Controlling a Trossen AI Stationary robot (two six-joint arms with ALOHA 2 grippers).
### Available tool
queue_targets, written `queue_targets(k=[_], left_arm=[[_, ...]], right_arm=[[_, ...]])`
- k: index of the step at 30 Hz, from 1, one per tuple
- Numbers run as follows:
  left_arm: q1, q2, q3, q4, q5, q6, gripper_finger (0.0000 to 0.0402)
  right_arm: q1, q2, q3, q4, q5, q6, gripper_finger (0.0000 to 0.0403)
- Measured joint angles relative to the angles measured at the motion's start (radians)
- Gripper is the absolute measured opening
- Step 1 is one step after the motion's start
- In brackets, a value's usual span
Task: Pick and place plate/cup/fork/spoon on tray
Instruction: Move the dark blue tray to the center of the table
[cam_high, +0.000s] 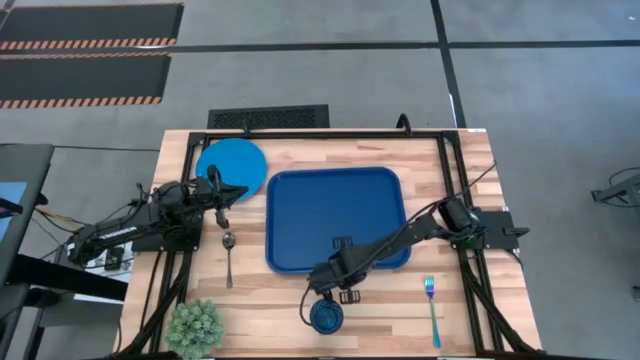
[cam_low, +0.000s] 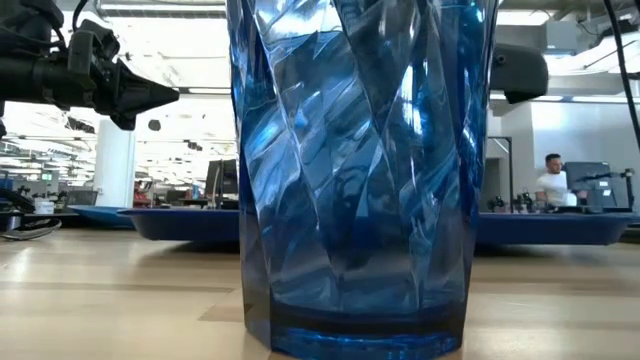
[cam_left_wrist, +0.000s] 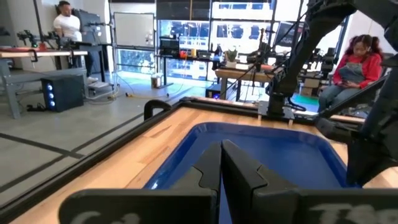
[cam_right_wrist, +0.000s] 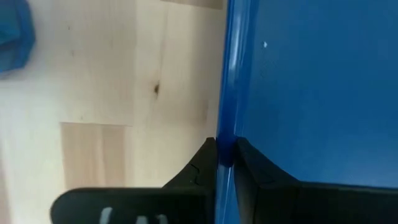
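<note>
The dark blue tray (cam_high: 335, 215) lies flat mid-table. My right gripper (cam_high: 326, 280) is at its near rim, about midway along, shut on the rim. The dark blue cup (cam_high: 326, 316) stands upright on the table just near of it and fills the low view (cam_low: 355, 170). The bright blue plate (cam_high: 232, 165) lies flat at the far left. The silver spoon (cam_high: 228, 255) lies left of the tray. The teal fork (cam_high: 432, 308) lies at the near right. My left gripper (cam_high: 222, 203) is shut and empty above the table between plate and spoon. My right gripper pinches the tray's raised near rim (cam_right_wrist: 225, 140) between its two fingers, one finger (cam_right_wrist: 202, 165) on the table side and one (cam_right_wrist: 252, 165) inside the tray. The fingers come from above, slanting from the table's right. The tray rests on the table.
A small green plant (cam_high: 195, 326) stands at the table's near left corner. A black frame rail (cam_high: 330, 131) runs along the far edge. People sit at desks in the room beyond (cam_left_wrist: 354, 68).
</note>
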Motion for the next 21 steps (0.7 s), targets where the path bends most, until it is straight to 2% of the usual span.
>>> queue_targets(k=[7,17,21], left_arm=[[0.000,0.000,0.000,-0.001,-0.001,0.000,0.0000],[0.000,0.000,0.000,-0.001,-0.001,0.000,0.0000],[0.000,0.000,0.000,-0.001,-0.001,0.000,0.0000]], right_arm=[[0.011,0.000,0.000,0.009,-0.054,0.048,0.0040],[0.018,0.000,0.000,0.027,-0.057,0.122,0.0040],[0.015,0.000,0.000,0.012,-0.050,0.141,0.0054]])
